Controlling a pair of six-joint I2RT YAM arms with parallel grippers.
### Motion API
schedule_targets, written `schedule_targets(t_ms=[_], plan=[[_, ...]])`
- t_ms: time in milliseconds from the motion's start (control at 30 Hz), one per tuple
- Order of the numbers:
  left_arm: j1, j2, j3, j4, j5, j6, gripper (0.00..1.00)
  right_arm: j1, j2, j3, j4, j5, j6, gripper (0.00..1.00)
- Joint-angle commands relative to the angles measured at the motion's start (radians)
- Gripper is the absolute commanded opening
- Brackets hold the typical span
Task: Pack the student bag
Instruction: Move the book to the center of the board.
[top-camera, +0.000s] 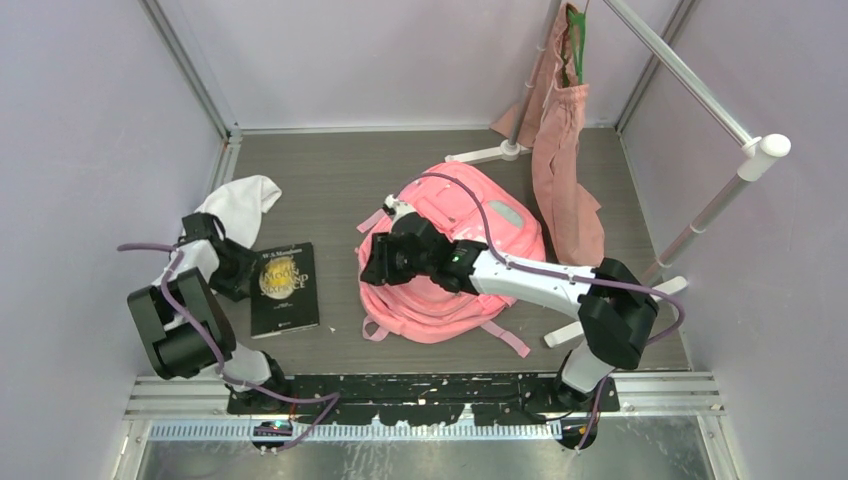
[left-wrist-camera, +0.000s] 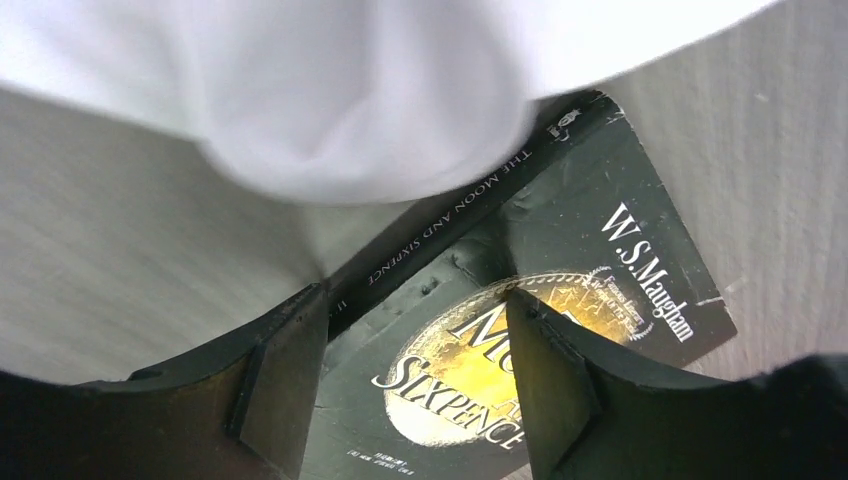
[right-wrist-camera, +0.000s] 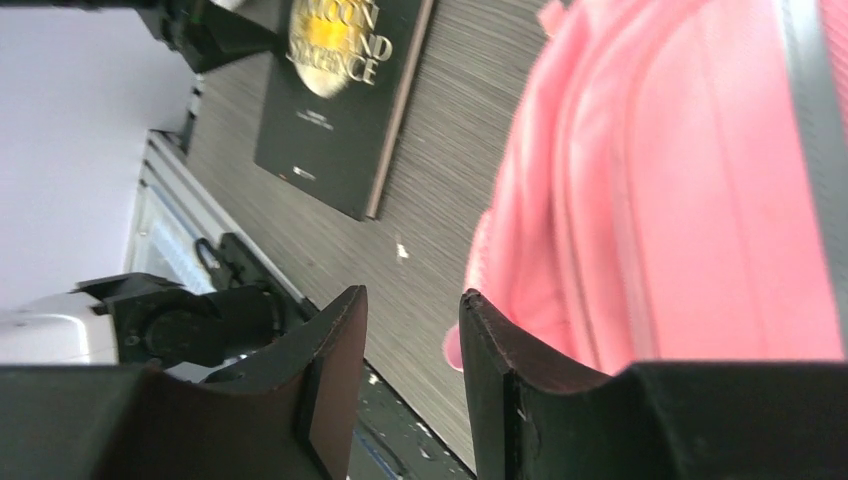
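Top external: bag (top-camera: 440, 300) likely soft, floppy, light; pinch fabric at its left rim, where right gripper (top-camera: 368, 268) sits parted, empty; left gripper (left-wrist-camera: 410, 325) likewise, farther left.

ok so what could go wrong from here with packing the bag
1. The white cloth overlaps a corner of the book in the left wrist view, so the open left hand might snag it too.
2. The book lies flat on the table and could slide instead of lifting.
3. The right hand is open at the edge of the student bag, holding nothing, and no opening shows.
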Motion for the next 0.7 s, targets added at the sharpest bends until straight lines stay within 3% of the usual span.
schedule_targets(t_ms=[0,133,267,433,600,667], plan=[[-0.071,0.057,0.069,0.1,0.167,0.093,0.65,-0.033,-0.061,-0.06,0.03,0.022,-0.008,0.45],[-0.211,0.068,0.154,0.081,0.138,0.185,0.68,-0.061,-0.042,-0.039,0.006,-0.001,-0.025,0.48],[-0.253,0.06,0.234,0.067,0.174,0.215,0.68,-0.073,0.012,0.071,-0.087,-0.04,-0.102,0.51],[-0.254,-0.155,0.16,0.153,0.274,0.176,0.72,-0.072,0.115,0.252,-0.239,-0.083,-0.206,0.55],[-0.283,-0.427,0.016,-0.089,0.188,0.055,0.73,-0.073,0.184,0.31,-0.258,-0.093,-0.213,0.57],[-0.324,-0.552,-0.041,-0.224,0.071,-0.044,0.75,-0.072,0.2,0.307,-0.229,-0.098,-0.192,0.57]])
